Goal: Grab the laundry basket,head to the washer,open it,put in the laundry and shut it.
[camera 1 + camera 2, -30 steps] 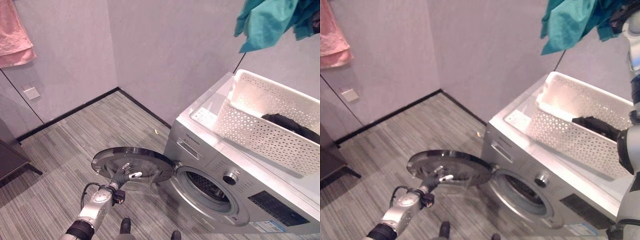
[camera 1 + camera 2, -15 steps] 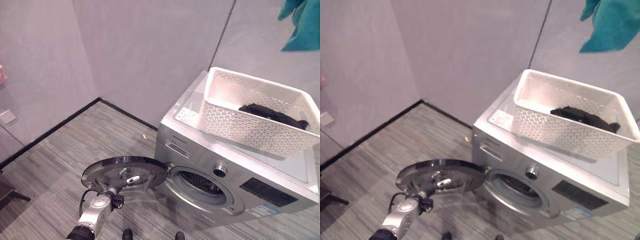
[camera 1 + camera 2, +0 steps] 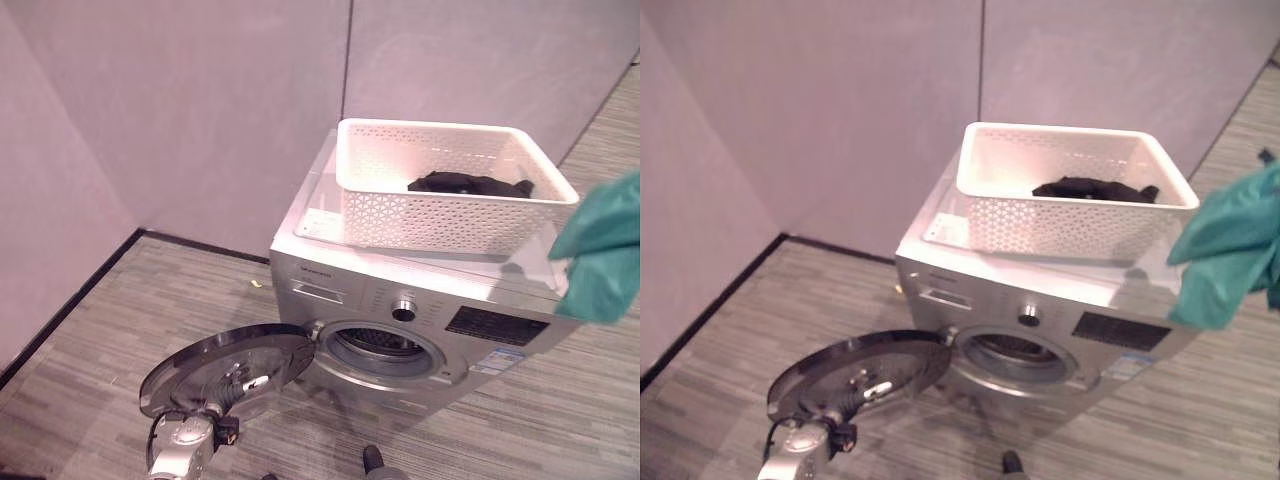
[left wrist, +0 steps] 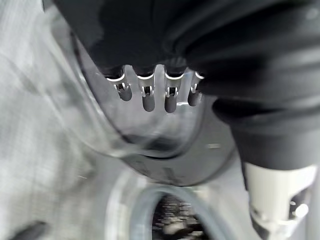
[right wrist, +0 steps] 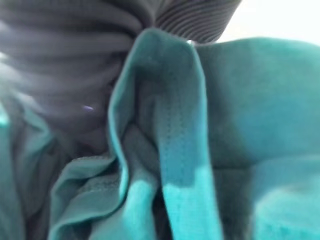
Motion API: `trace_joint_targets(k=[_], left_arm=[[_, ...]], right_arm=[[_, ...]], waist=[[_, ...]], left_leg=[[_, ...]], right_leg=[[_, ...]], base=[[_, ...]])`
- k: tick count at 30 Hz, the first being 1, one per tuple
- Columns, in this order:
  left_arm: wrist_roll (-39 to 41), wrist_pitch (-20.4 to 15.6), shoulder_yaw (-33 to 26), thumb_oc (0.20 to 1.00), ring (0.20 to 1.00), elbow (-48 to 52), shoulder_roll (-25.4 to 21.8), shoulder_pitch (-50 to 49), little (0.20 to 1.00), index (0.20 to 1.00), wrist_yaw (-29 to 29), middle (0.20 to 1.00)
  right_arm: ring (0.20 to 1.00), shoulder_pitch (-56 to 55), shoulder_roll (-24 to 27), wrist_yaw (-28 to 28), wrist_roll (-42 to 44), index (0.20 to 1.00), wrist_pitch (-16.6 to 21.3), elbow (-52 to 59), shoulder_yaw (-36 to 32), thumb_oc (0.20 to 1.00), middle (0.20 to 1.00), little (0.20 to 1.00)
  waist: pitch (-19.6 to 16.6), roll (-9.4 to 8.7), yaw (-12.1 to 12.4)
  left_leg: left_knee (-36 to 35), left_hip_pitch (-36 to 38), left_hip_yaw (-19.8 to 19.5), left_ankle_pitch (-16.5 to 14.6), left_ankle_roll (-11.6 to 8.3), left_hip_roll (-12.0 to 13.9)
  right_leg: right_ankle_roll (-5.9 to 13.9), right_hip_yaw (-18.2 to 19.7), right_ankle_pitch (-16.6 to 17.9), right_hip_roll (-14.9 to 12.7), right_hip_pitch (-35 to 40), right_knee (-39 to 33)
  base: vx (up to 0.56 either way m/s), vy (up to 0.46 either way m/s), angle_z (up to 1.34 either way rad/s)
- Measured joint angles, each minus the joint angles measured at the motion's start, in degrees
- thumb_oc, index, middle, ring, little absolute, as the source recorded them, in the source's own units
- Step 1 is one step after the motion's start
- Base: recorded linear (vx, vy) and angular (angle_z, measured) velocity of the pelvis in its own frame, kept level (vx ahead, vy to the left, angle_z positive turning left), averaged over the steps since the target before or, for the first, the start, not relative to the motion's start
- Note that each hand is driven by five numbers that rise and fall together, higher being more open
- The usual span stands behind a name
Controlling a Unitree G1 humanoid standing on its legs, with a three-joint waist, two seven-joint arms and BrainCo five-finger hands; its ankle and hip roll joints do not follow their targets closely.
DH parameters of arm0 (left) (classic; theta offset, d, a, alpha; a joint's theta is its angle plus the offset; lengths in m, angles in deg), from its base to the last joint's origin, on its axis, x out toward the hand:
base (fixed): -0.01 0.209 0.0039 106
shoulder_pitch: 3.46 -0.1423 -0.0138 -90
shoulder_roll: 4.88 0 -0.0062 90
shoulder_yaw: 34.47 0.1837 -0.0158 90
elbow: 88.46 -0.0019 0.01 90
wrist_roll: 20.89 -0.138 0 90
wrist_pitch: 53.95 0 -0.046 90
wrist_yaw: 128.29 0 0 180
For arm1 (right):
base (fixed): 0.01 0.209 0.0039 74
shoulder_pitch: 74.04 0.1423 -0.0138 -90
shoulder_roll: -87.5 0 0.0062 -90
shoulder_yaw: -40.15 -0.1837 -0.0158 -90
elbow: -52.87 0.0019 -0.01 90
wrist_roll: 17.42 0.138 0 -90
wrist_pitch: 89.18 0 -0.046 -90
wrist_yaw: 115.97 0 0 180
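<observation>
The silver washer (image 3: 330, 290) stands against the wall with its round door (image 3: 200, 365) swung wide open to the left and the drum opening (image 3: 380, 345) bare. On its top sits the white perforated laundry basket (image 3: 440, 210) with a black garment (image 3: 465, 183) inside. My left hand (image 3: 232, 385) rests low on the door's inner side, its fingers (image 4: 147, 95) straight against the glass. A teal garment (image 3: 600, 250) hangs in the air at the washer's right front corner, bunched up under my right hand (image 5: 75, 60).
Grey wall panels close in behind and to the left of the washer, with a black skirting along the floor. A small yellow scrap (image 3: 254, 283) lies on the striped grey floor left of the machine. Open floor runs in front and to the right.
The camera has swung right, so the washer now sits central. The teal garment has come down from above the basket to the washer's right front. The left hand stays on the door.
</observation>
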Motion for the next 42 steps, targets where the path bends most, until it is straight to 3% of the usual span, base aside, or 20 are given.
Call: trace_joint_targets(k=[2, 4, 7, 8, 13, 14, 17, 20, 23, 30, 34, 42], left_arm=[[-1.1, 0.0, -1.5, 1.000, 1.000, -0.4, -0.2, -1.1, 1.000, 1.000, -0.1, 1.000], [-2.1, -0.1, -3.1, 1.000, 1.000, -0.5, 0.0, -1.3, 1.000, 1.000, -0.1, 1.000], [-2.2, -0.1, -4.5, 1.000, 1.000, -1.9, 0.1, -2.0, 1.000, 1.000, -0.1, 1.000], [-2.1, -0.1, -4.5, 1.000, 1.000, -1.9, 0.6, -1.7, 1.000, 1.000, -0.1, 1.000], [-0.3, -0.1, -2.4, 1.000, 1.000, -2.0, 2.0, -0.3, 1.000, 1.000, -0.1, 1.000], [0.3, -0.2, -1.4, 1.000, 1.000, -1.8, 2.0, 0.4, 1.000, 1.000, -0.2, 1.000], [0.5, -0.2, 2.3, 1.000, 1.000, -1.9, 2.2, 0.8, 1.000, 1.000, -0.6, 1.000], [1.6, -0.2, 7.9, 1.000, 1.000, -1.9, 2.3, 1.7, 1.000, 1.000, -1.0, 1.000], [2.0, -0.7, 8.5, 1.000, 1.000, -2.0, 2.2, 2.7, 1.000, 1.000, -1.9, 1.000], [3.8, -2.7, 8.6, 1.000, 1.000, -4.3, 3.6, 8.6, 1.000, 1.000, -5.0, 1.000], [5.9, -3.8, 8.5, 1.000, 1.000, -4.2, 4.7, 14.4, 1.000, 1.000, -7.1, 1.000], [8.9, -4.7, 8.6, 1.000, 1.000, -3.7, 4.9, 16.9, 1.000, 1.000, -9.0, 1.000]], right_arm=[[0.200, -5.5, -3.1, 0.1, -0.9, 0.200, -2.3, -1.4, -4.8, 0.200, 0.200, 0.200], [0.200, -12.5, -5.9, 0.1, -3.0, 0.200, -2.1, -3.5, -8.9, 0.200, 0.200, 0.200], [0.200, -13.9, -15.3, -0.4, -2.9, 0.200, -3.4, -7.3, -7.5, 0.200, 0.200, 0.200], [0.200, -14.1, -20.0, -1.3, -1.7, 0.200, -2.6, -9.9, -3.1, 0.200, 0.200, 0.200], [0.200, -10.8, -23.3, -9.4, 7.5, 0.200, -2.2, -22.5, 17.1, 0.200, 0.200, 0.200], [0.200, -8.8, -24.2, -10.0, 9.8, 0.200, -0.1, -27.7, 20.0, 0.200, 0.200, 0.200], [0.200, -2.3, -27.7, -12.8, 16.2, 0.200, 0.8, -40.2, 28.8, 0.200, 0.200, 0.200], [0.200, 6.2, -32.3, -17.9, 21.0, 0.200, 2.7, -51.2, 45.3, 0.200, 0.200, 0.200], [0.200, 13.4, -33.9, -19.0, 23.2, 0.200, 4.7, -51.7, 48.0, 0.200, 0.200, 0.200], [0.200, 23.7, -32.5, -15.7, 25.6, 0.200, 5.0, -54.6, 47.7, 0.200, 0.200, 0.200], [0.200, 27.5, -30.6, -9.7, 27.7, 0.200, 5.4, -52.1, 41.1, 0.200, 0.200, 0.200], [0.200, 28.2, -24.8, 1.6, 28.6, 0.200, 7.6, -44.0, 29.8, 0.200, 0.200, 0.200]], waist=[[0.2, -0.19, -0.4], [0.1, -0.21, -1.0], [-0.1, -0.47, -1.6], [0.0, -0.53, -2.1], [0.4, -0.63, -2.1], [0.7, -0.54, -0.9], [1.0, 0.05, 1.6], [2.6, 1.52, 6.1], [6.7, 2.99, 8.3], [14.8, 5.66, 9.5], [19.5, 7.97, 8.9], [22.1, 7.74, 7.4]], left_leg=[[0.0, 0.3, 0.9, -0.6, 0.32, -0.5], [0.0, 0.6, 1.0, -0.9, 0.21, -0.4], [0.0, 1.3, 1.8, -1.4, -0.15, 0.4], [0.0, 1.2, 2.2, -1.3, -0.06, 0.6], [0.0, 1.9, 3.8, -1.7, -0.27, 0.5], [0.0, 2.0, 3.8, -1.7, -0.27, 0.5], [0.0, 0.7, 2.5, -1.7, -0.31, 0.6], [0.3, -3.3, -1.8, 0.4, -0.83, 1.0], [0.4, -6.8, -5.2, 2.1, -0.77, 0.6], [3.9, -14.7, -8.2, 2.7, -0.10, -0.1], [5.5, -18.4, -10.2, 2.8, -0.17, -0.2], [5.9, -23.1, -10.9, 3.3, -0.12, -0.3]], right_leg=[[0.23, -1.0, -0.1, -1.0, -0.2, 0.0], [0.61, -1.7, -0.1, -1.1, -0.2, 0.5], [0.24, -1.6, 0.8, -0.3, -0.3, 1.4], [0.19, -1.7, 1.0, 0.0, -1.0, 2.1], [-0.15, -1.7, 2.5, 0.0, -0.9, 1.3], [-0.13, -1.9, 1.8, -0.2, -1.0, 1.2], [-0.10, -4.8, 0.7, -1.0, -1.6, 0.8], [-1.00, -8.6, 2.4, -0.4, -2.0, -0.5], [-1.21, -12.2, 3.1, -0.8, -2.9, -1.0], [-1.36, -14.7, 4.0, -1.9, -7.6, -0.3], [-1.69, -16.6, 4.4, -1.9, -9.2, -0.3], [-1.93, -17.3, 4.7, -1.9, -13.4, -0.1]], base=[[0.04, 0.002, -0.16], [0.03, -0.001, -0.08], [0.00, -0.024, -0.16], [-0.02, -0.034, -0.25], [-0.02, -0.031, -0.18], [-0.03, -0.030, -0.02], [-0.04, -0.054, 0.15], [-0.07, -0.054, 0.64], [-0.12, -0.037, 0.62], [-0.10, -0.024, 0.28], [-0.06, -0.058, 0.24], [-0.03, -0.036, 0.05]])
